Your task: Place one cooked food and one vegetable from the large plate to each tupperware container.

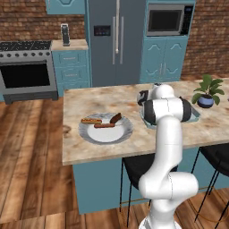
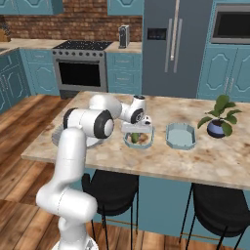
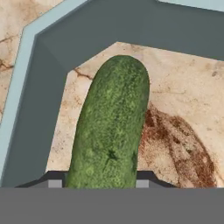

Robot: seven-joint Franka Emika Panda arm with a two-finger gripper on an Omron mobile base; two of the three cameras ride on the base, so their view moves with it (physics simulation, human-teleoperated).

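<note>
Cucumber (image 3: 111,127) gripped btwn tool (image 3: 98,183) tips, low inside near tupperware container (image 2: 138,138), ready for drop.

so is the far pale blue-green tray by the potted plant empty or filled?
Empty. In the right base view the pale blue-green tray beside the potted plant shows only bare floor inside its rim.
</note>
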